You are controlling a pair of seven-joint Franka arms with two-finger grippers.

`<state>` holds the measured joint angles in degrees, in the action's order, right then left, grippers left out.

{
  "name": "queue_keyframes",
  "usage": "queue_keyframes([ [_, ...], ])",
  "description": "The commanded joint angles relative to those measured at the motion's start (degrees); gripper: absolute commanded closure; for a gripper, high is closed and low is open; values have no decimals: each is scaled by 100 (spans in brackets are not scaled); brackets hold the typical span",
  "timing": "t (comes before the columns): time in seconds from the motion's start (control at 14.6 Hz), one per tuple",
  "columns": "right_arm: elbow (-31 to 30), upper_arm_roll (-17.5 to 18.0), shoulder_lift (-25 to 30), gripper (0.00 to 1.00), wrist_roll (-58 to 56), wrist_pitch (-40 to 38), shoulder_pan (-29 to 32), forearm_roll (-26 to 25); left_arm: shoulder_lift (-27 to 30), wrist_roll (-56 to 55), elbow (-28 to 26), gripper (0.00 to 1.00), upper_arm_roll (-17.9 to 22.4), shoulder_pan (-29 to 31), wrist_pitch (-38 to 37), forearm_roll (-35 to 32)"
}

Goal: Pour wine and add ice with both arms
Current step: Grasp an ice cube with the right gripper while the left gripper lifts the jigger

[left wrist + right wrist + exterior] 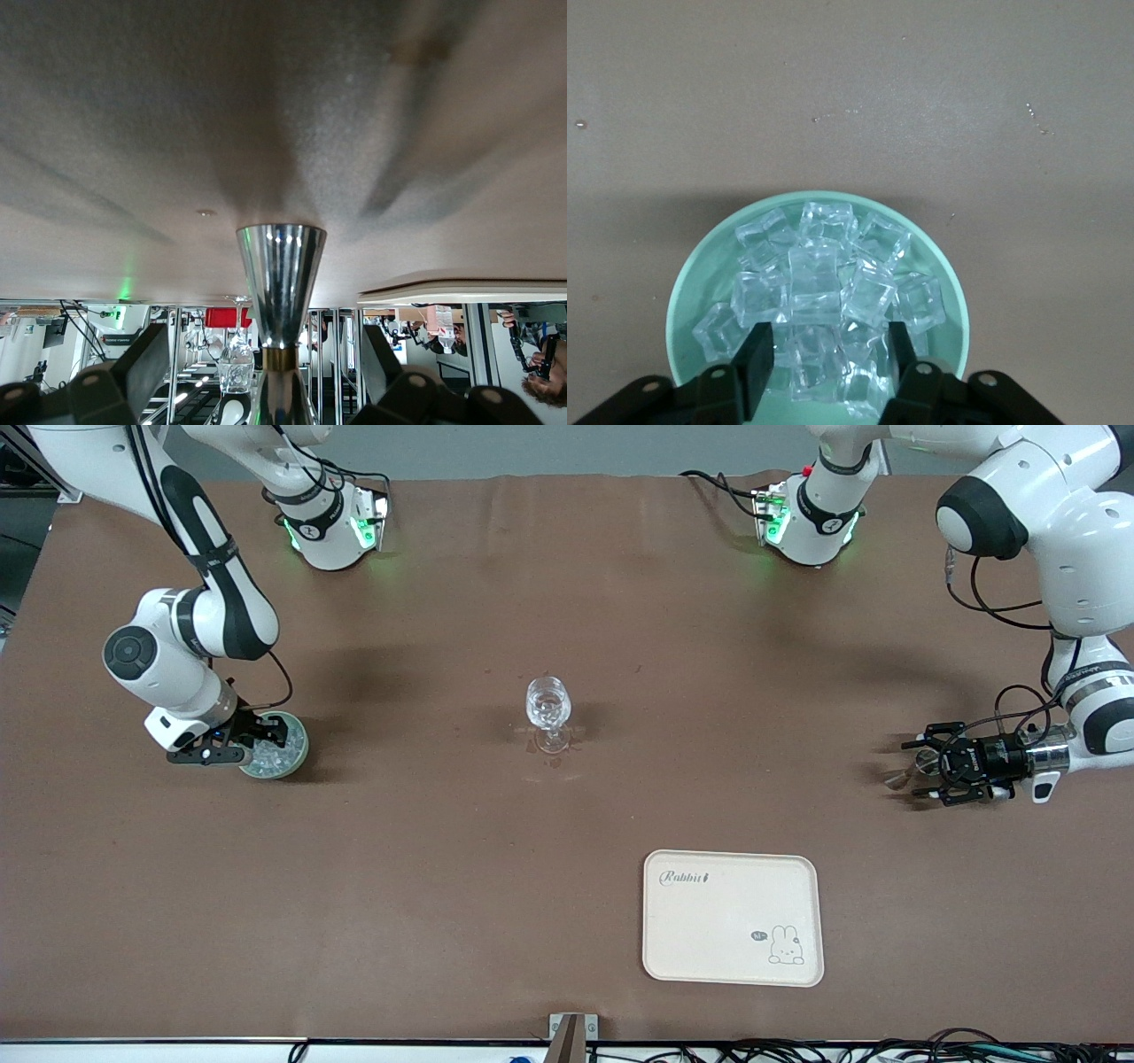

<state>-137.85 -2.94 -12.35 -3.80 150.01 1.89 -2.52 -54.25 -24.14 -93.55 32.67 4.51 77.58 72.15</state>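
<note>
Brown matting covers the whole table (pixel 399 868), faintly creased, with a few wet specks round the stemmed glass (pixel 547 708) standing upright at its centre. What the glass holds cannot be made out. Past the table's edge, the left wrist view catches metal racking, cables and lit workbenches.

Toward the right arm's end from the glass sits a pale green bowl (pixel 682 292), heaped with the ice (pixel 815 274). The clear cubes are tumbled at every angle, sharing no common axis. The right gripper (pixel 826 354) points straight down into the heap, its fingers (pixel 755 359) apart, with cubes between them.

Toward the left arm's end from the glass, the left gripper (pixel 912 769) lies level just above the matting. Its jaws are spread wide on either side of a shiny metal jigger (pixel 281 283), clear of it. The jigger's long axis is upright, one cone resting on the table.

Nearer the camera than the glass lies a cream tray (pixel 709 921) printed with a rabbit.
</note>
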Motion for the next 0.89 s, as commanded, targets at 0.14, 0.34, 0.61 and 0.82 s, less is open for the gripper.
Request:
queue_keyframes([
  [0.14,-6,31,22,57,37,-7,13,6,55,67,-93,12,28,41,38,106],
  [0.34,-5,31,22,62,116,-16,-13,6,99,128,-93,48,20,50,30,115],
  [0.61,47,31,22,85,125,-25,-22,6,99,155,-181,48,11,50,12,290],
  [0.82,170,31,22,94,125,-208,-22,6,99,146,-190,60,2,59,-5,326],
])
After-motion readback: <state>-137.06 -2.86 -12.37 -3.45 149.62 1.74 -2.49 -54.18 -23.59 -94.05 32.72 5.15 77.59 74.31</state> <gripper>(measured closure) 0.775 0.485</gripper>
